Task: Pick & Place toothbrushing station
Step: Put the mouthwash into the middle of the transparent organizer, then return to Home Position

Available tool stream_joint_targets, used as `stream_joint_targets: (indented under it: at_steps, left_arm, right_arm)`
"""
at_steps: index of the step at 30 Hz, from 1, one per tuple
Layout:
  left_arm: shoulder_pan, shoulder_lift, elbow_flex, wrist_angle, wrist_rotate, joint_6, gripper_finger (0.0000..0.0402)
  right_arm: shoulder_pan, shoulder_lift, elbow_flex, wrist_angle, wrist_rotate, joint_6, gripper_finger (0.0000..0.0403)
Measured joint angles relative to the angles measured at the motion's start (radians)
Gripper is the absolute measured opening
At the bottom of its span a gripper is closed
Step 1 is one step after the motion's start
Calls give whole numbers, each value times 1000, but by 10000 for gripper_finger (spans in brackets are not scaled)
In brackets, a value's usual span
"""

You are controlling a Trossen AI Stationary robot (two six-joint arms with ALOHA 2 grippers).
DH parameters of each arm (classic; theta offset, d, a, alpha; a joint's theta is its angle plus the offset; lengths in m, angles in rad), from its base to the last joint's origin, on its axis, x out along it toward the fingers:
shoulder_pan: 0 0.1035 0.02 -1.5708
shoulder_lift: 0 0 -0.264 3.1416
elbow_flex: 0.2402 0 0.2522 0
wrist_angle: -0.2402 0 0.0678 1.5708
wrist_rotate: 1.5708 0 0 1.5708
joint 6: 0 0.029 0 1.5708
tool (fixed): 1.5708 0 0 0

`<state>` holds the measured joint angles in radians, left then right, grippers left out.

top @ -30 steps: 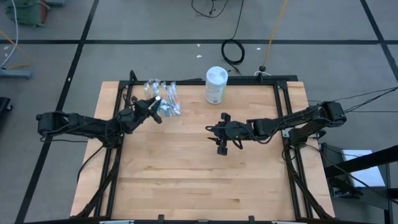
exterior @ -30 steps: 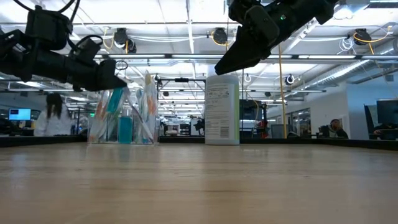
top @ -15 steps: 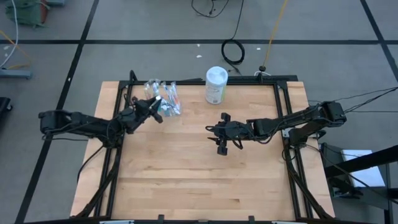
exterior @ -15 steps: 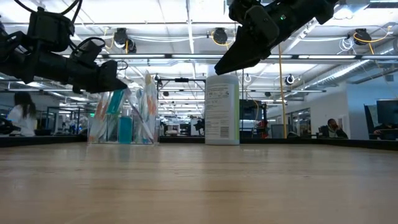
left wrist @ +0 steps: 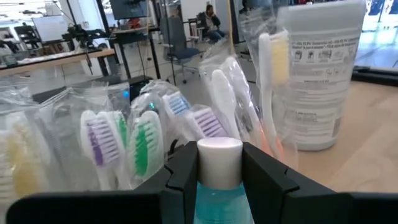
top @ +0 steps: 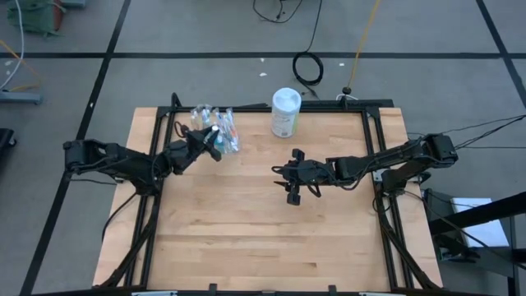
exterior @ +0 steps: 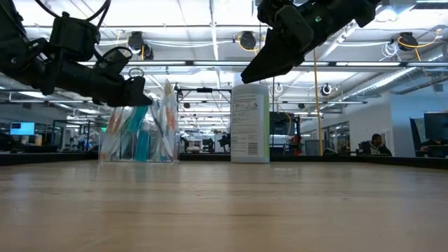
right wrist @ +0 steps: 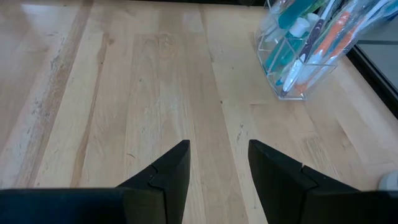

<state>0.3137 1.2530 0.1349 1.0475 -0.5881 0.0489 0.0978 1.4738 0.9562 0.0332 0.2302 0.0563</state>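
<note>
I am holding a teal tube (left wrist: 219,186) clamped between the left gripper (top: 209,136) fingers, right above the clear cup (right wrist: 297,59) at the far left, so it can go in among the toothbrushes (left wrist: 146,140). The right gripper (top: 291,178) is waiting over the table's middle (top: 246,222) with fingers apart, holding nothing, to leave the left side free.

The right gripper (right wrist: 217,165) hangs over the pale wooden plank counter (right wrist: 124,93), its two dark fingers (right wrist: 165,171) spread apart with bare boards between them. Well beyond it stands a small clear plastic cup (right wrist: 292,62) near the counter's dark edge, packed with slim toothbrushes (right wrist: 311,46) and teal-blue tubes (right wrist: 292,14).
</note>
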Motion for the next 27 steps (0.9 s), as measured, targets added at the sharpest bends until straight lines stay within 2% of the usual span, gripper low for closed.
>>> stream_joint_targets:
  at_steps: [9,20,27]
  left_arm:
    - [0,0,0,-89,5,-43,105]
    - [0,-1,0,-111,4,-25,163]
    - [0,-1,0,-111,4,-28,174]
  right_arm:
    - [0,0,0,0,0,0,157]
    - [0,0,0,-1,0,0,157]
    - [0,0,0,-1,0,0,157]
